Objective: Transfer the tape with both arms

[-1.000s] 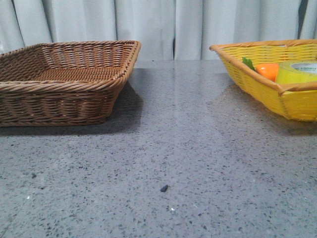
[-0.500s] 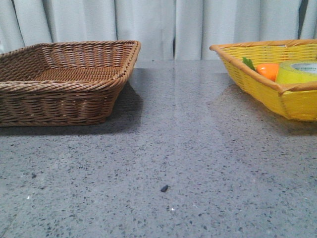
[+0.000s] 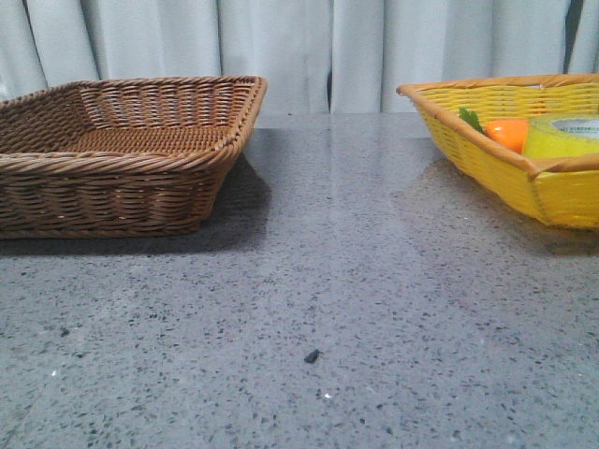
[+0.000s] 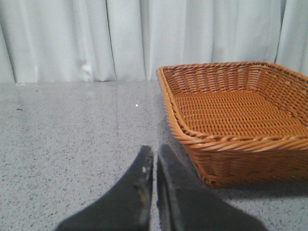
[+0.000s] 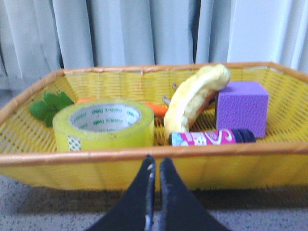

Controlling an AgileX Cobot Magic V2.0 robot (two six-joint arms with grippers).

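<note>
The yellow tape roll (image 5: pixel 103 123) lies flat in the yellow basket (image 5: pixel 144 155), near its front wall; it also shows at the far right of the front view (image 3: pixel 560 137). My right gripper (image 5: pixel 155 161) is shut and empty, just outside the basket's front rim, with the tape beyond it and a little to one side. My left gripper (image 4: pixel 154 153) is shut and empty above the table, beside a corner of the brown wicker basket (image 4: pixel 231 144). Neither arm shows in the front view.
The yellow basket also holds an orange carrot (image 3: pixel 506 133) with green leaves (image 5: pixel 49 107), a yellow banana (image 5: pixel 192 96), a purple block (image 5: pixel 242 107) and a small pink tube (image 5: pixel 207 137). The brown basket (image 3: pixel 122 164) stands at the left. A small dark speck (image 3: pixel 310 355) lies on the grey table.
</note>
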